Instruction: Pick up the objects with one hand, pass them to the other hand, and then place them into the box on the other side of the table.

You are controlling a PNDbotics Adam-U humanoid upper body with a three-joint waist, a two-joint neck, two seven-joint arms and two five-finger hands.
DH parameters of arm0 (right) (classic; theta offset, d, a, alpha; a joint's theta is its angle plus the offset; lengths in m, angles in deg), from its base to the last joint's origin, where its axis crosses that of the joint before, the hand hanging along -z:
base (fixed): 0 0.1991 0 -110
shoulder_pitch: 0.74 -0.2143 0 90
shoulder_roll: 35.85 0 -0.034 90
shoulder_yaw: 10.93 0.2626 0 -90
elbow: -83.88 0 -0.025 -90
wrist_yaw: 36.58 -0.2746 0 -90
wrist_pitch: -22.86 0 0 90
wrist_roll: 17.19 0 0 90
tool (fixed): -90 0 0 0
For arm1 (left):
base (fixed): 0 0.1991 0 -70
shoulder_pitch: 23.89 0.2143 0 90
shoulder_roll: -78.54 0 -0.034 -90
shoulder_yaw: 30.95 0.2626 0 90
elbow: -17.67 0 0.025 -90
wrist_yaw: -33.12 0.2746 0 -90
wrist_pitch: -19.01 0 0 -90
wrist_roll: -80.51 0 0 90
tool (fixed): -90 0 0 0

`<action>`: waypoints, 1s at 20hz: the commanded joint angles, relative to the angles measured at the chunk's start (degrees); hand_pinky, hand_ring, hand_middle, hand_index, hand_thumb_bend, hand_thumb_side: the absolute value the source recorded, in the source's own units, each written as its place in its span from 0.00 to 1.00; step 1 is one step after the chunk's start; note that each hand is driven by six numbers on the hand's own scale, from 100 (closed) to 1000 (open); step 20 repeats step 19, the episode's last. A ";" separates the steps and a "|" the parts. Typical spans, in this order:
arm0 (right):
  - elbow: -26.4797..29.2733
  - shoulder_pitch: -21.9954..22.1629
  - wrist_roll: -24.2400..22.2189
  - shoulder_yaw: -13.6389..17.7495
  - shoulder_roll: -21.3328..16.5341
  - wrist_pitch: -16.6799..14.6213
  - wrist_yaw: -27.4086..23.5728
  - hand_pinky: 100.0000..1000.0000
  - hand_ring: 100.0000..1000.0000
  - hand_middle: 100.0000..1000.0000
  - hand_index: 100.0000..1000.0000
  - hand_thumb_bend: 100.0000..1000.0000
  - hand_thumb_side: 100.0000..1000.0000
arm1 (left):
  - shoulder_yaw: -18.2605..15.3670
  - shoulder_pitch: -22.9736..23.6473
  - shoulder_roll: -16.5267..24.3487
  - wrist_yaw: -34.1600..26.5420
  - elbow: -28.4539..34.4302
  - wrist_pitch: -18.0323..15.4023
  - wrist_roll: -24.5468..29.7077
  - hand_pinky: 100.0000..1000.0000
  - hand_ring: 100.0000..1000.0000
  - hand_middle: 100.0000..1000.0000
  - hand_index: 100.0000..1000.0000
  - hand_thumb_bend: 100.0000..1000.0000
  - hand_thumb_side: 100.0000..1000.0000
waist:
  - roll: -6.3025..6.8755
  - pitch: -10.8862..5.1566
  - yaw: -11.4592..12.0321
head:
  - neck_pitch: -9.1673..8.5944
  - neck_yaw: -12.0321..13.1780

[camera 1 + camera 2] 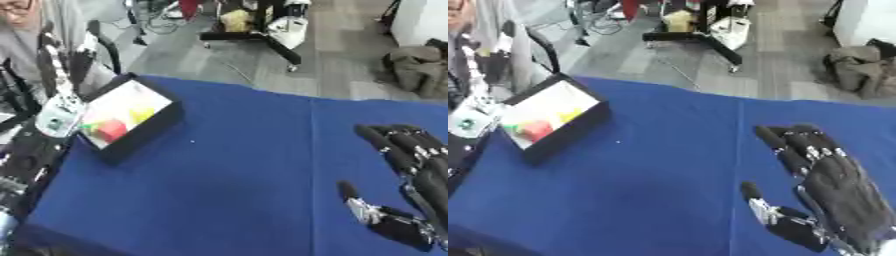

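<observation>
Lying on the left part of the blue worktop [227, 170], a black box [131, 120] with a white inside is seen. Its long axis runs diagonally, from the near left to the far right, and one corner points away toward the floor beyond the worktop edge. Inside the box, several small objects are kept together at its near-left end: a red object [112, 130], a yellow object [142, 116] just beside it toward the far right, and something green [89, 126] at the left of the red one. Their exact shapes cannot be made out.

The right robot hand [833, 185] is held in the air above the right part of the worktop, well apart from the box. Its back is turned up, its fingers [785, 145] are stretched out straight and a little spread, pointing away and slightly to the left, and the thumb [754, 197] is held out to the left side. Nothing is held in it.

The left robot hand is seen at the left edge, beside the box, its fingers raised.
</observation>
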 commanded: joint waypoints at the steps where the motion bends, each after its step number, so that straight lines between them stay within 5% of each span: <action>1: 1.09 0.95 1.89 4.70 -0.52 2.25 -8.32 0.83 0.77 0.73 0.89 0.08 0.38 | -1.98 2.64 -2.33 1.72 15.01 -1.40 5.01 0.72 0.82 0.90 0.92 0.59 0.69 | -0.09 -1.05 0.27 | 2.27 -4.22; 3: 1.69 2.62 3.12 7.78 0.14 3.88 -14.19 0.82 0.76 0.73 0.88 0.06 0.40 | -2.18 5.50 -7.14 3.82 20.63 -1.30 8.28 0.71 0.81 0.89 0.89 0.53 0.69 | -0.39 -1.12 0.48 | 3.98 -7.86; 7: 2.18 5.11 3.47 11.27 1.99 5.90 -25.43 0.81 0.75 0.71 0.86 0.03 0.44 | -1.71 9.05 -16.81 8.05 24.67 -0.53 11.95 0.71 0.81 0.89 0.89 0.48 0.69 | -0.74 -0.77 0.57 | 4.61 -11.88; 11: 1.03 7.28 3.41 12.59 3.20 6.62 -33.45 0.80 0.73 0.70 0.85 0.01 0.46 | 0.62 11.27 -23.09 8.55 23.86 -0.58 12.91 0.69 0.78 0.86 0.87 0.42 0.70 | -1.10 -0.18 0.65 | 4.64 -13.22; 15: -0.05 9.13 3.36 12.75 3.66 6.31 -36.21 0.78 0.71 0.66 0.84 0.00 0.47 | 3.99 13.21 -28.23 6.83 20.33 0.06 12.85 0.67 0.75 0.83 0.86 0.37 0.72 | -0.69 0.79 0.35 | 4.65 -13.31; 20: -0.63 10.00 3.20 12.18 3.18 6.12 -37.78 0.77 0.70 0.64 0.83 0.00 0.47 | 5.60 13.07 -30.00 6.49 18.29 0.00 13.09 0.67 0.75 0.83 0.85 0.35 0.72 | -0.69 1.87 0.42 | 4.65 -12.83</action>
